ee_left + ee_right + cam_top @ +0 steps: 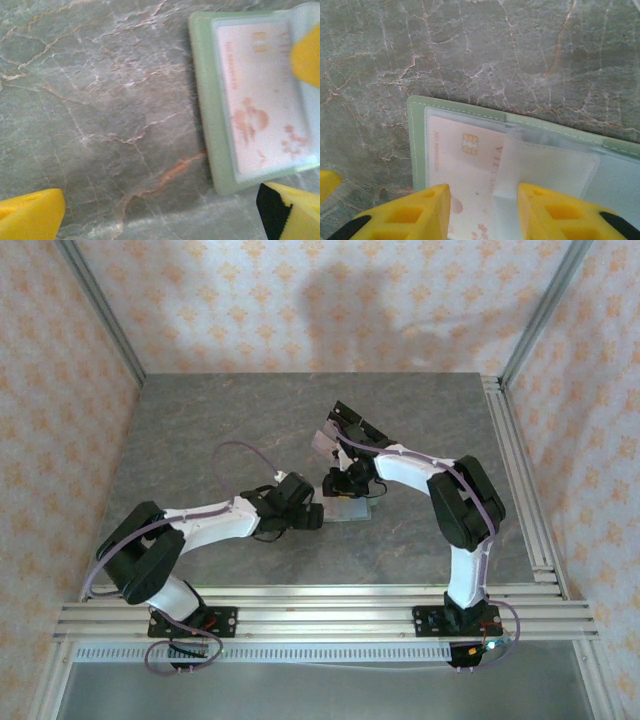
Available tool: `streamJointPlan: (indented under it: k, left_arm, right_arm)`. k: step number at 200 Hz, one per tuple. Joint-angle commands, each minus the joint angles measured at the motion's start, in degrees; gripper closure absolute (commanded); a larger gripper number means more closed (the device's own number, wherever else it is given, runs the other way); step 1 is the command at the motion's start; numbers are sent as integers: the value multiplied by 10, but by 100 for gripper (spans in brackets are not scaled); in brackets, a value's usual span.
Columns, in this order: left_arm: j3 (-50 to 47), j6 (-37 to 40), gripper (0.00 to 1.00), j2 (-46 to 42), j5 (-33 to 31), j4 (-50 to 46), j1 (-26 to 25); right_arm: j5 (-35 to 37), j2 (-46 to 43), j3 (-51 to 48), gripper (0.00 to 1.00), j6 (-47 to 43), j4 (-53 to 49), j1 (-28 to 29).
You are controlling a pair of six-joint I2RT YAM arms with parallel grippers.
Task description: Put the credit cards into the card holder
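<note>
Item 1, desk (200, 440): grey stone-veined top. Pale orange patterned walls (300, 300) stand on three sides and aluminium rails (320, 615) run along the near edge.

Item 2, card holder (352, 510): sage green, lying open and flat near the middle of the desk, between the two arm tips. It has a stitched border and a clear pocket (470, 130) facing up.

Item 3, credit card (462, 150): one, pale pink, inside the clear pocket. Its gold chip faces up and it carries reddish print. A translucent flap (545, 165) covers its right part.

Item 4, left arm (200, 525): extends from the near-left corner toward the centre. The left jaws are spread wide and hold nothing, with the yellow fingertips (30, 215) at the lower corners of the wrist view and bare desk between them. One corner of the card holder lies just beside the right-hand tip; whether they touch cannot be told.

Item 5, right arm (450, 500): folded over from the near-right corner. The right jaws are spread, low over the card holder, with one tip over the card and the other over the flap. Whether they press down cannot be told.

Item 6, stand (352, 422): it has black rectangles and sits toward the back, beyond the right arm. A pale flat piece (325, 440) lies beside it, too small to identify.
</note>
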Motion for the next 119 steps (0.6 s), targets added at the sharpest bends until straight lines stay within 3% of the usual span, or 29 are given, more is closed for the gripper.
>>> streamJointPlan:
  k: [1, 119]
  left_arm:
    - [-13, 4, 0, -29, -28, 25, -6]
    - [64, 6, 0, 52, -30, 45, -38]
  right_arm:
    - [-2, 8, -14, 61, 7, 8, 4]
    - [-7, 1, -32, 61, 11, 24, 5]
